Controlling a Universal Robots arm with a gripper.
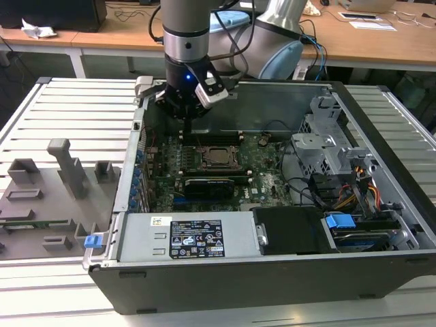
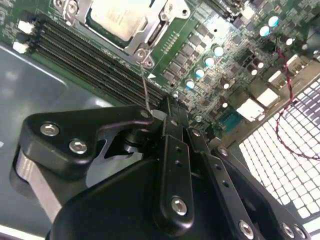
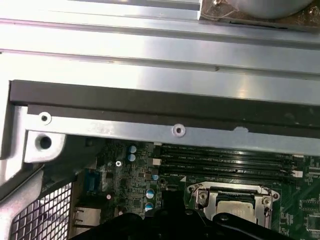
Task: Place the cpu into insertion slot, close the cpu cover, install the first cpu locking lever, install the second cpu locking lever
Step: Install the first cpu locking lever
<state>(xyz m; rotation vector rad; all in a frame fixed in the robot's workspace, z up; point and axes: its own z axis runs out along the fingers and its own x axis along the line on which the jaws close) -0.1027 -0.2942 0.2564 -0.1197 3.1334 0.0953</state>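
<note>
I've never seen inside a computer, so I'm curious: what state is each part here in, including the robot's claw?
Black computer case: open, side panel off.
Square silver-grey cpu: in place on the green motherboard.
Silvery metal cpu cover frame: folded down around the cpu.
Thin wire locking lever: raised, not latched.
Black claw: shut, close to the lever's upper end.

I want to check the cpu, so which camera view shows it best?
The second wrist view: the cpu is close, its silver top plain to see. The first wrist view shows part of it; the exterior view shows it small.
</note>
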